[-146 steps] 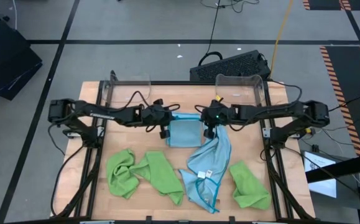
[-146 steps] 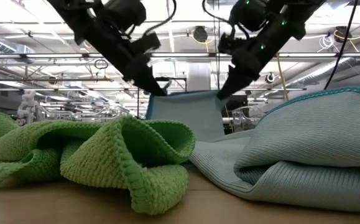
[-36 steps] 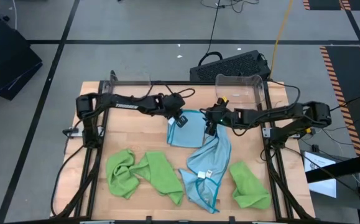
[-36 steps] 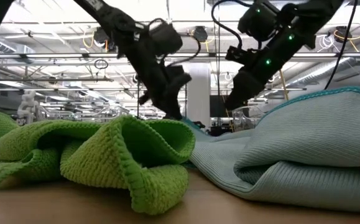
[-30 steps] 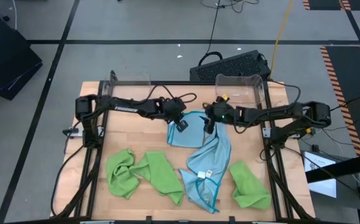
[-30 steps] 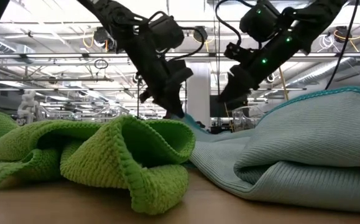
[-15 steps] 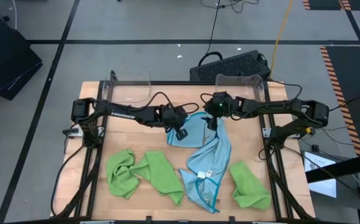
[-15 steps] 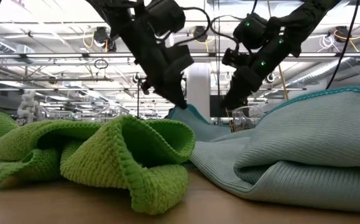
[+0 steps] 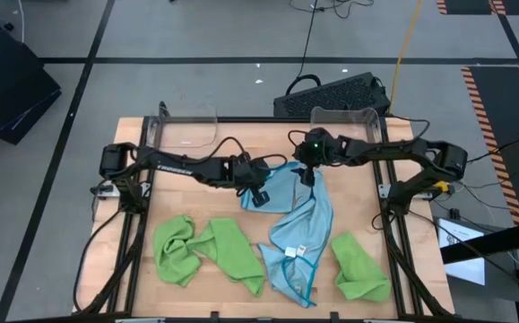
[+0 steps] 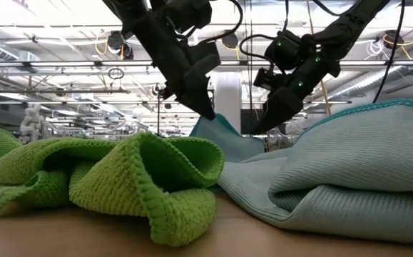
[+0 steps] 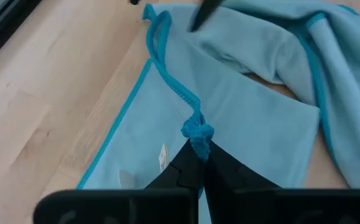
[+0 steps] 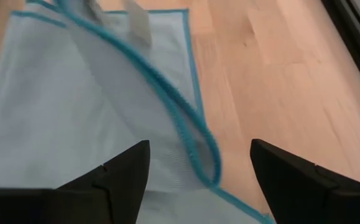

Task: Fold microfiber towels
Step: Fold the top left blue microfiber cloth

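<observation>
A light blue towel [image 9: 281, 188] with teal edging lies in the table's middle, toward the far side, part folded over itself. My left gripper [image 9: 259, 194] is shut on its hem [image 11: 197, 132]. My right gripper [image 9: 308, 176] hovers open over the towel's far right part [image 12: 105, 112], touching nothing. A second blue towel [image 9: 299, 242] lies crumpled nearer the front. Lime green towels [image 9: 180, 248] [image 9: 237, 256] [image 9: 359, 267] lie along the near side. My left gripper pinches a bunched bit of the towel's teal hem [image 11: 198, 134] between its two fingertips. The fingers slant down from the table's left. That bit [image 10: 210, 127] is raised off the table, and the rest of the towel lies on the wood below.
Two clear plastic bins [image 9: 187, 126] [image 9: 349, 126] stand at the table's far edge. A black box [image 9: 335, 94] sits on the floor beyond. Bare wood [image 9: 196, 197] shows left of the blue towel.
My left gripper has gone toward the table's near edge and a little up, staying shut on the hem, which now stands higher above the table. My right gripper has drawn back toward the far edge, away from the towel's middle.
</observation>
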